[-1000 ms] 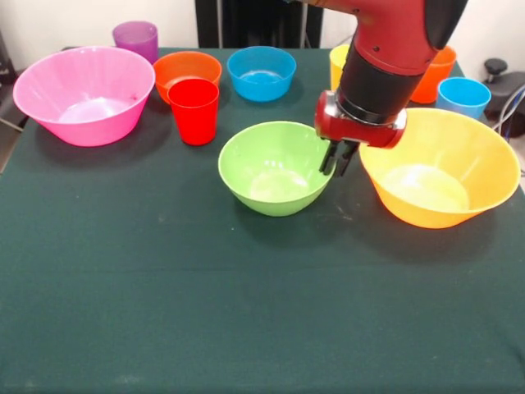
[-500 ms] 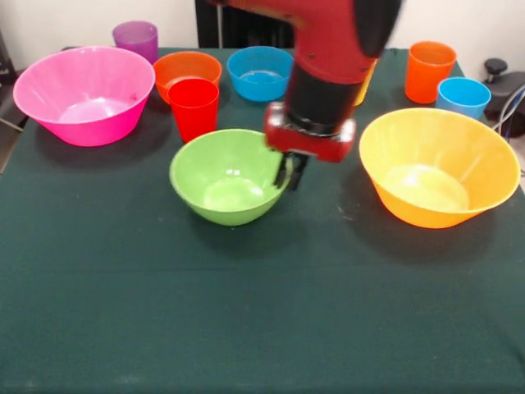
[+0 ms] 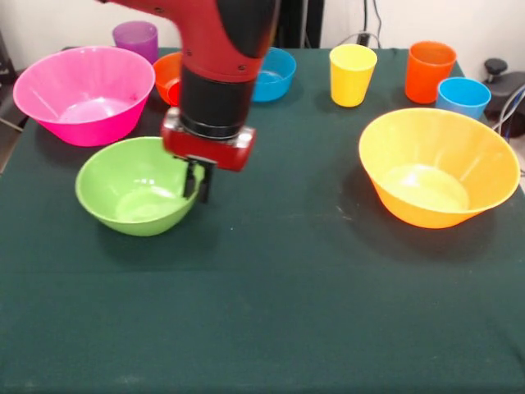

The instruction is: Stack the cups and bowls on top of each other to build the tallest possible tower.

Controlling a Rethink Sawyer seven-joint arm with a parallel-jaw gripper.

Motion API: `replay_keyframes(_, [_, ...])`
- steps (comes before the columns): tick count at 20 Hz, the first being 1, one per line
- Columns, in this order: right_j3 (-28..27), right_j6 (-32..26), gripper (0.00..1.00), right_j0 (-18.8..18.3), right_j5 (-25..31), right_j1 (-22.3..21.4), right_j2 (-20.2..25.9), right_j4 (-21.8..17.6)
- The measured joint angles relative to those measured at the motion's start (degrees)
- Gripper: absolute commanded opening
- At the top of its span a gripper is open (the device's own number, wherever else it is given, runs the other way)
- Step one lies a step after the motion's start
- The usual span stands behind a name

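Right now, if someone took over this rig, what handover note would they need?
Gripper: fingers shut on the green bowl's rim, carrying it across the table toward the pink bowl.
Things: yellow-orange bowl at the other side; yellow cup, orange cup, light blue cup and purple cup along the far edge. Blue bowl and small orange bowl are partly hidden behind the arm; the red cup is mostly hidden.
Done: nothing stacked.
Left: the whole tower.
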Motion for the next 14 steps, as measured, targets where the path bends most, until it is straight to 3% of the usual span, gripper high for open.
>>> replay_keyframes(5, [0.10,0.00,0.00,-2.46,-1.41,-0.59,2.07,-3.74])
replay_keyframes(14, [0.27,0.00,0.00,-3.38,-1.49,-1.32,4.15,-8.67])
